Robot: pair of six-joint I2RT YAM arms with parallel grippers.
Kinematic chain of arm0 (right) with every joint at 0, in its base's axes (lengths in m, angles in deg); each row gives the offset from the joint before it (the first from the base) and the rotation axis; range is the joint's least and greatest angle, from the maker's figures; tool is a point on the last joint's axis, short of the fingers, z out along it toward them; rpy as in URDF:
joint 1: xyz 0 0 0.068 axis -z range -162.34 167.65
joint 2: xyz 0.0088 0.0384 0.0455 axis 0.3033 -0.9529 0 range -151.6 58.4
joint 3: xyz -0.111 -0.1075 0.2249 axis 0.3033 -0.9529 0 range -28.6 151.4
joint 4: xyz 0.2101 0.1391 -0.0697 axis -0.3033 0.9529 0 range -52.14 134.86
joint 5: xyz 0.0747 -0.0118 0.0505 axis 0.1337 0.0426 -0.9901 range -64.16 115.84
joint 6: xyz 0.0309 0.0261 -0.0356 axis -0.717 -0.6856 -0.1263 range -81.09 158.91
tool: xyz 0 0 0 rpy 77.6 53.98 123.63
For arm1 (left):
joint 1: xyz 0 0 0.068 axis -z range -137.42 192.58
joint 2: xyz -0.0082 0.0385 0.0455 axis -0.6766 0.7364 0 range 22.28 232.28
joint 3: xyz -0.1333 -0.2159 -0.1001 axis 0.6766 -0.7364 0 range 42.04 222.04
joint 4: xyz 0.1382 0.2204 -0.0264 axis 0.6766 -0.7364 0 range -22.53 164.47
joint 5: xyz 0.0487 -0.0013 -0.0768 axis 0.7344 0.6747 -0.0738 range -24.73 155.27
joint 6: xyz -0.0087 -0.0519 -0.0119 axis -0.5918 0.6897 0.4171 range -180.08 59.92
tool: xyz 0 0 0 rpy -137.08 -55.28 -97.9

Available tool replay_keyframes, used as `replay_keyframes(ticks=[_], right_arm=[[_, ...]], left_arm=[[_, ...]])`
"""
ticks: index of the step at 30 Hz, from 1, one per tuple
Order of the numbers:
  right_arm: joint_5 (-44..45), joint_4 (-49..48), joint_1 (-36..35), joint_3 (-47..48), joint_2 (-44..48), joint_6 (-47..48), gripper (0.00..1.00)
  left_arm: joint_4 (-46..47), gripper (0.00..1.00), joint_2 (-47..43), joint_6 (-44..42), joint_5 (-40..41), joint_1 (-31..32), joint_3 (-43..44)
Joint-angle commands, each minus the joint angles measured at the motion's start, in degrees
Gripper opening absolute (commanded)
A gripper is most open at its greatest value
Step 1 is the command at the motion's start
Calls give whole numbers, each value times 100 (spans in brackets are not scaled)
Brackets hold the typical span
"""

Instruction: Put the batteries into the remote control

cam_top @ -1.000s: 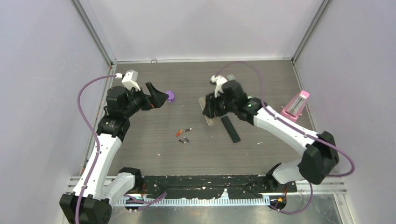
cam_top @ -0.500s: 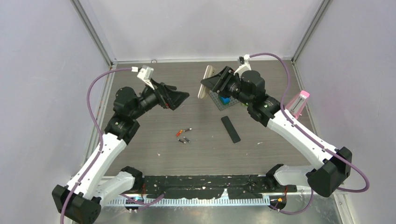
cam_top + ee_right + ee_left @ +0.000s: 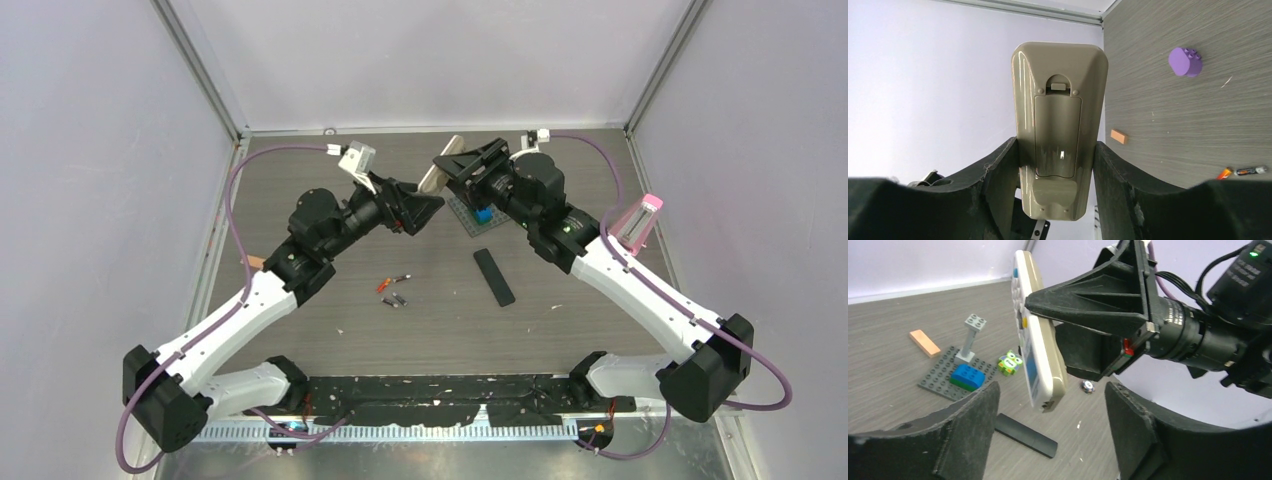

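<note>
My right gripper [image 3: 458,165] [image 3: 1055,150] is shut on the beige remote control [image 3: 440,168] [image 3: 1058,125] and holds it tilted in the air over the far middle of the table. The remote's back, with its battery lid, faces the right wrist camera. My left gripper [image 3: 430,206] [image 3: 1050,410] is open and empty just left of the remote [image 3: 1035,350], whose lower end hangs between its fingers without touching. The batteries [image 3: 393,290] [image 3: 1243,171], one orange-red and others dark, lie on the table in front of both grippers.
A flat black strip [image 3: 493,277] [image 3: 1025,428] lies right of the batteries. A grey brick plate [image 3: 470,216] [image 3: 935,377] with a blue brick, a green owl toy [image 3: 1009,362], a pink object [image 3: 637,222], an orange block [image 3: 252,262] [image 3: 1118,136] and a purple brick [image 3: 1185,61] lie around.
My right gripper has lifted the remote off the table and tilted it up. My left arm has swung right, bringing its open gripper up to the remote.
</note>
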Motion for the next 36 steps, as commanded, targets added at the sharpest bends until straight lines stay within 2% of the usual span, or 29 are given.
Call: replay_keyframes(ticks=[1, 3, 7, 11, 12, 14, 16, 19, 21, 27, 31, 34, 36], right_arm=[[141, -403, -50, 84, 192, -536, 19], [134, -401, -69, 96, 163, -598, 20], [38, -378, -100, 113, 95, -708, 23], [-85, -347, -104, 99, 30, -867, 32], [-88, -345, -107, 98, 14, -867, 37], [-195, -360, -103, 94, 1, -782, 45], [-323, -395, -96, 82, 20, -522, 58], [-435, -403, -16, 42, 97, -34, 86], [-663, -403, 102, -22, 148, 159, 97], [-2264, -829, 714, 69, -76, 582, 96], [-3326, -1402, 928, 136, -188, 1055, 96], [-4093, -1930, 935, 278, -200, 1464, 96], [-4449, -2092, 935, 392, -152, 1748, 95]], left_arm=[[361, 71, 145, -27, 601, 80, 377], [371, 63, 232, 69, 614, 81, 425], [329, 35, 326, 97, 632, 81, 465], [279, 4, 350, 94, 627, 82, 471], [239, 0, 342, 83, 662, 81, 478], [158, 0, 310, 21, 709, 85, 485], [10, 0, 250, -190, 767, 81, 527], [-409, 0, 66, -791, 868, 85, 638], [-652, 0, -89, -1212, 850, 81, 703], [-1730, 0, -521, -2069, 346, 79, 1110], [-2613, 0, -687, -2247, -295, 63, 1522], [-2877, 0, -765, -2309, -978, 41, 1618], [-2991, 0, -771, -2202, -1150, 14, 1641]])
